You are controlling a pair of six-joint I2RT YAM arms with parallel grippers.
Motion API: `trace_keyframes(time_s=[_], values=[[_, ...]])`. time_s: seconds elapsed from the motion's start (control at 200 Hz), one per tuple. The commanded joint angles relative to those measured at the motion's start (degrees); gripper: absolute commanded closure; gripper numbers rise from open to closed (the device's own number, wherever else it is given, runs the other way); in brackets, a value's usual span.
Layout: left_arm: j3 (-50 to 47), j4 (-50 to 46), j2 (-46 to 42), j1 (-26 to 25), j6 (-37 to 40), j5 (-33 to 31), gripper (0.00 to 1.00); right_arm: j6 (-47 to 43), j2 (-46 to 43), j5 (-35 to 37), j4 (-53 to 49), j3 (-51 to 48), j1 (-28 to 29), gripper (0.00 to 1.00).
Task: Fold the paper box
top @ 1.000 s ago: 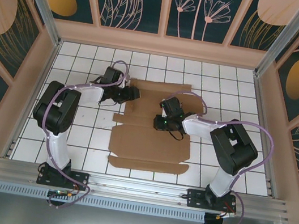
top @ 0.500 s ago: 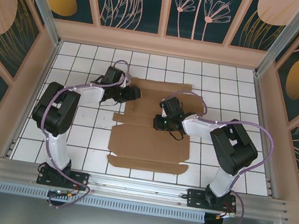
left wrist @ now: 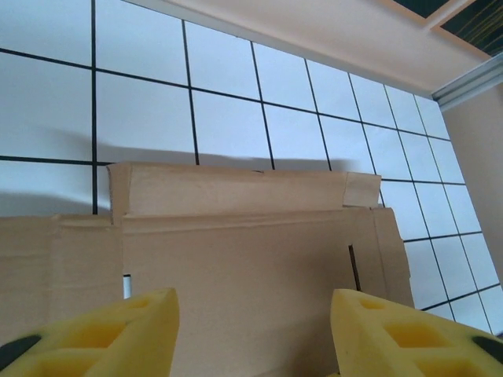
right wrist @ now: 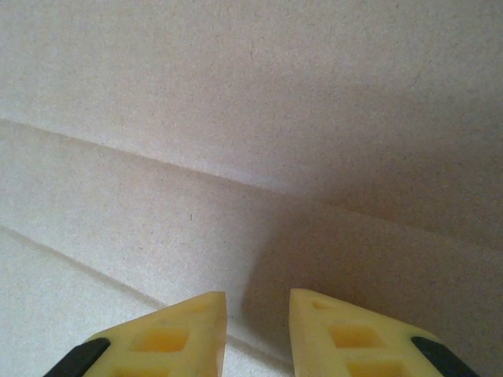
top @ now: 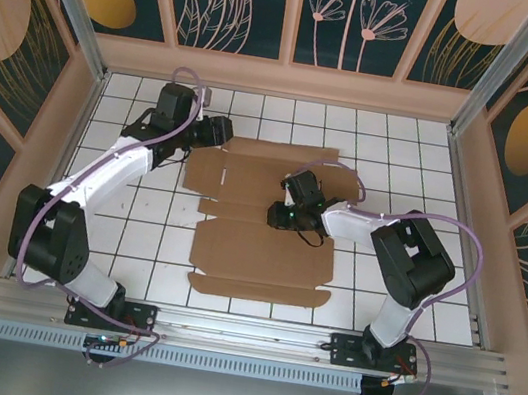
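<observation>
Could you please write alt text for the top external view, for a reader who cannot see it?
The paper box, a flat brown die-cut cardboard sheet, lies on a white tiled table. The right gripper is low over the sheet's middle; the left gripper is at its far left corner.

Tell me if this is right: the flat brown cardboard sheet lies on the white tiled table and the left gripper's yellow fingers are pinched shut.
No: the left wrist view shows the yellow fingers of the left gripper wide apart, open, not pinched shut. The flat brown cardboard sheet does lie on the white tiled table.
</observation>
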Motion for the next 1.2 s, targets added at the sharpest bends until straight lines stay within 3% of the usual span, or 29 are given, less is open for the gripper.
trace_keyframes(time_s=[0.0,0.125,0.25,0.375,0.49,0.575,0.726,0.901,0.991,1.196], values=[[-0.14,-2.36,0.16,-3.59,0.36,-0.70,0.48,1.58,1.67,-4.74,0.81,1.55,-0.04,0.71],[-5.94,5.26,3.27,-5.45,-5.04,5.88,0.55,5.53,-4.29,-10.62,6.55,-1.16,-3.25,0.68],[-10.55,9.41,8.25,-5.53,-6.47,6.31,0.66,9.64,-13.12,-14.61,10.25,-5.07,-11.56,0.63],[-10.63,11.17,13.73,-5.45,-6.78,6.33,0.72,7.43,-17.29,-7.63,4.03,-3.80,-18.22,0.44],[-9.01,12.09,17.35,-3.32,-8.90,8.48,0.80,6.03,-17.87,-3.92,0.08,-2.56,-24.50,0.39],[-7.75,12.56,19.84,-0.74,-9.57,9.67,0.86,2.44,-16.49,-0.59,-2.76,-0.39,-27.47,0.34],[-3.73,9.65,24.87,0.72,-6.91,9.62,0.88,-3.58,-11.05,6.90,-7.85,5.44,-29.31,0.24],[-2.81,8.09,27.88,1.28,-4.84,7.69,0.89,-5.16,-3.86,-1.92,-7.41,7.44,-34.79,0.16],[-2.73,7.24,28.41,1.55,-3.28,5.93,0.91,-6.08,0.09,0.55,-8.87,8.86,-35.45,0.15],[-2.44,8.01,29.09,1.72,-3.34,6.92,0.92,-6.63,5.80,-6.80,-9.42,9.72,-35.12,0.15]])
